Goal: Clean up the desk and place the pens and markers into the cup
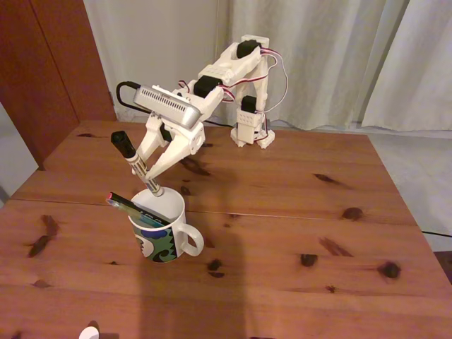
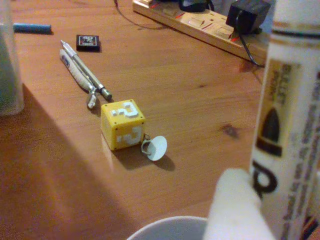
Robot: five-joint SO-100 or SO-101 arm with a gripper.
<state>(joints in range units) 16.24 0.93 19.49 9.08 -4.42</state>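
Pincer (image 1: 146,171) clamped around marker (image 1: 134,160)

The fixed view stands off the near edge of the surface (image 1: 282,212), raised, looking down and across toward the arm's base (image 1: 253,131) and curtain (image 1: 339,56) at the far side. The wrist view rides close, low over the wood, facing along it. Both share the cup (image 1: 162,226) rim (image 2: 170,227) and white marker (image 1: 138,164) (image 2: 287,125).
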